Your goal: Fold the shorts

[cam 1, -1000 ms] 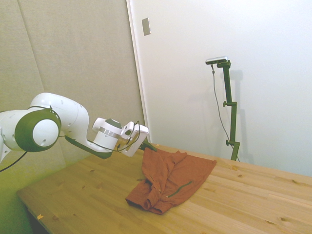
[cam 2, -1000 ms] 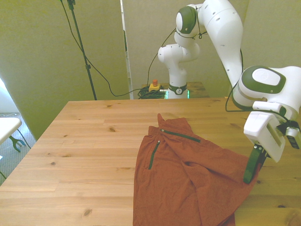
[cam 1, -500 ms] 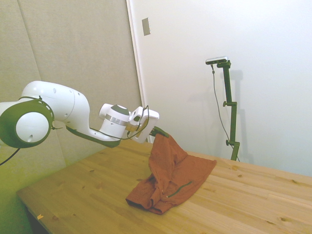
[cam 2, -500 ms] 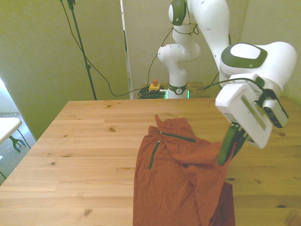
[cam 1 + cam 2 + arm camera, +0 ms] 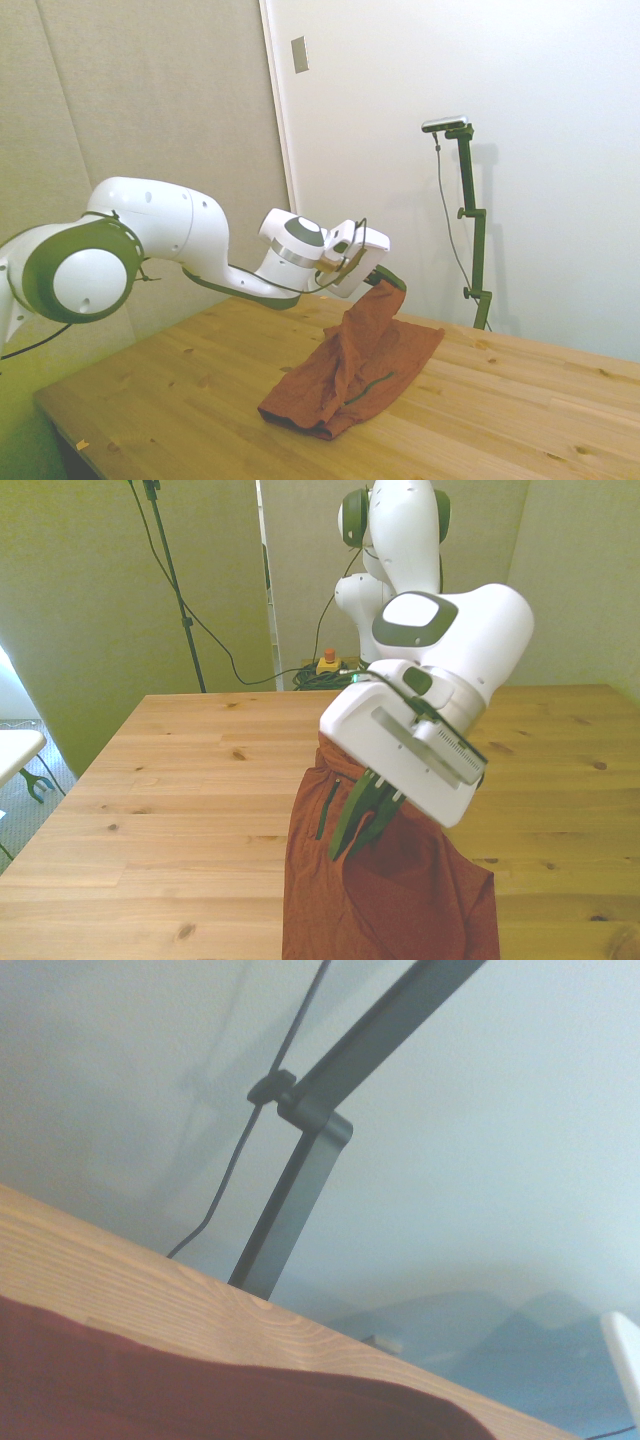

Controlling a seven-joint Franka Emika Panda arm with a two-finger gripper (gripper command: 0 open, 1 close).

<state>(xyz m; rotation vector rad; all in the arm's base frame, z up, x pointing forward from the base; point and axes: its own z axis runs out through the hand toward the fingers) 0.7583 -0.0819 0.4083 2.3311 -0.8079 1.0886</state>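
It looked like a robotics lab: a wooden table [image 5: 150, 780] stood before padded wall panels [image 5: 150, 120], with cables [image 5: 215, 640] trailing behind.

Shorts [image 5: 355, 365]: rust-red, plain, with thin dark green zipper lines [image 5: 325, 808]. Table [image 5: 500, 410]: pale honey wood, straight grain, scattered dark knots. Arm [image 5: 440, 685]: white with olive-green joint caps. Gripper [image 5: 360, 815]: white body, dark green fingers [image 5: 345, 828].
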